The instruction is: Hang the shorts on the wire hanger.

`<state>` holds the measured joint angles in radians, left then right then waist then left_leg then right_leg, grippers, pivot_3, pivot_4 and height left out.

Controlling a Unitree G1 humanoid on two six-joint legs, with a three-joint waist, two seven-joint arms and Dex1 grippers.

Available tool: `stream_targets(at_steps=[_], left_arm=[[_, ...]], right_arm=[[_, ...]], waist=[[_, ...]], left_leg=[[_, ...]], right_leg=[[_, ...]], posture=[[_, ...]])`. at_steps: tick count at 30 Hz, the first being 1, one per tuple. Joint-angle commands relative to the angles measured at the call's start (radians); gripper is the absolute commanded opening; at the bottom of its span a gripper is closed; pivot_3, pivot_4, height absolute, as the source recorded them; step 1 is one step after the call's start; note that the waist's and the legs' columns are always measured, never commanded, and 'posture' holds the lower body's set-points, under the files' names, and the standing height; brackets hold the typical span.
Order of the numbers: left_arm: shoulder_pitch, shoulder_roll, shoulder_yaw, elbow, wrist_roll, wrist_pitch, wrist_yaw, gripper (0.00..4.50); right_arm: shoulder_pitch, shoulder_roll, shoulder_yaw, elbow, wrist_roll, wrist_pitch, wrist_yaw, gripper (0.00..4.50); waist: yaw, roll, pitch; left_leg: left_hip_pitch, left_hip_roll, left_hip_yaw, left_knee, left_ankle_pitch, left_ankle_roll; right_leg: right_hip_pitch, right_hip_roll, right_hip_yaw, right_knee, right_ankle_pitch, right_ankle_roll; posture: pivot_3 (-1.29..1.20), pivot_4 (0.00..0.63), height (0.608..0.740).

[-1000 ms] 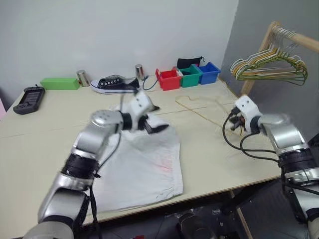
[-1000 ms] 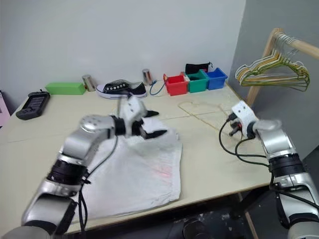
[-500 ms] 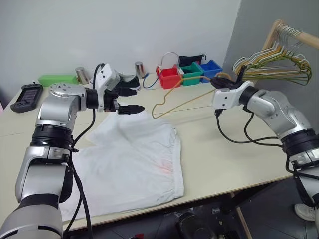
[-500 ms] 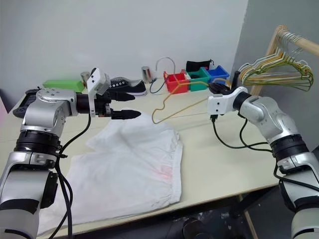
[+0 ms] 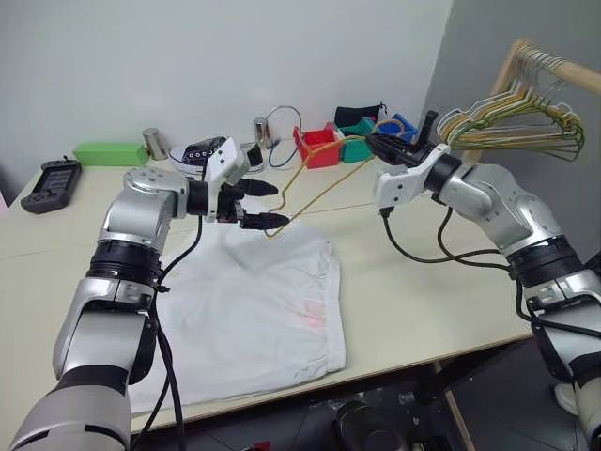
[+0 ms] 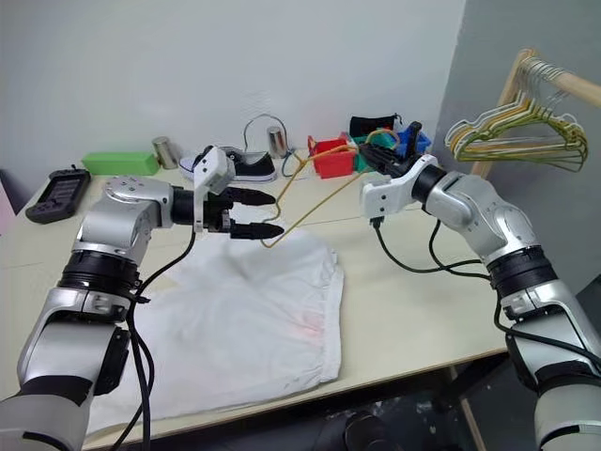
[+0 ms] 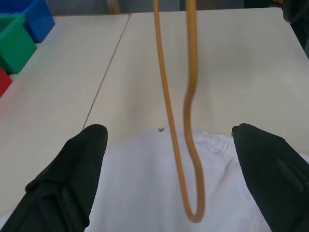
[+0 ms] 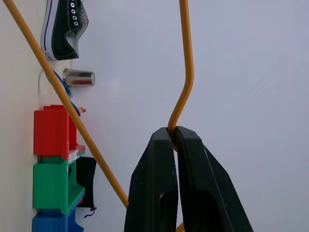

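Here the hanger [image 6: 315,193] is held in the air above the table [image 6: 413,301], pinched between the pressed-together fingers of the right gripper [image 6: 376,158], with one rounded corner hanging low between the spread fingers of the left gripper [image 6: 255,213]. The shorts [image 6: 244,319] are spread flat on the table toward its near edge, their waistband to the right of that corner of the hanger.
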<state>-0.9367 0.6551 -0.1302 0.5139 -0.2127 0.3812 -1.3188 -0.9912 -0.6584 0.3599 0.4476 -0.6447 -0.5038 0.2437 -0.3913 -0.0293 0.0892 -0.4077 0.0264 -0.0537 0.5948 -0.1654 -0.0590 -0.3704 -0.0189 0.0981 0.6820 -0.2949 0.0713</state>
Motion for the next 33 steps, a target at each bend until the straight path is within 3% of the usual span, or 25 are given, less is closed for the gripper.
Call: stream_targets(at_steps=[1, 5, 27, 33], left_arm=[[0.013, -0.008, 0.003, -0.048, 0.007, -0.008, 0.017, 4.38], [0.022, -0.020, 0.011, -0.051, 0.010, -0.006, 0.039, 4.38], [-0.034, -0.072, 0.013, 0.070, 0.049, -0.070, 0.094, 0.07], [-0.041, -0.071, 0.013, 0.085, 0.061, -0.086, 0.096, 0.07]], right_arm=[[-0.044, 0.014, -0.054, -0.044, 0.029, 0.054, 0.017, 0.07], [-0.042, 0.019, -0.063, -0.070, 0.031, 0.078, 0.036, 0.07], [-0.014, 0.041, -0.080, -0.160, 0.061, 0.147, 0.085, 0.00], [-0.001, 0.039, -0.079, -0.171, 0.065, 0.151, 0.099, 0.00]], waist=[[0.001, 0.000, 0.000], [0.001, 0.000, 0.000], [-0.002, 0.000, 0.000], [-0.005, 0.000, 0.000]], left_leg=[[0.000, 0.000, 0.000, 0.000, 0.000, 0.000], [0.001, 0.000, 0.000, 0.001, 0.000, 0.000], [0.001, 0.000, 0.000, 0.003, 0.000, 0.000], [0.001, 0.000, 0.000, 0.003, 0.000, 0.000]], right_leg=[[0.000, 0.000, 0.000, 0.000, 0.000, 0.000], [0.001, 0.000, 0.000, 0.000, 0.000, 0.001], [0.002, 0.000, 0.000, 0.001, 0.000, 0.001], [0.002, 0.000, 0.000, 0.001, 0.000, 0.001]], posture=[[-0.28, 0.000, 0.740], [-0.29, 0.000, 0.740], [-0.30, 0.000, 0.740], [-0.30, 0.000, 0.740]])
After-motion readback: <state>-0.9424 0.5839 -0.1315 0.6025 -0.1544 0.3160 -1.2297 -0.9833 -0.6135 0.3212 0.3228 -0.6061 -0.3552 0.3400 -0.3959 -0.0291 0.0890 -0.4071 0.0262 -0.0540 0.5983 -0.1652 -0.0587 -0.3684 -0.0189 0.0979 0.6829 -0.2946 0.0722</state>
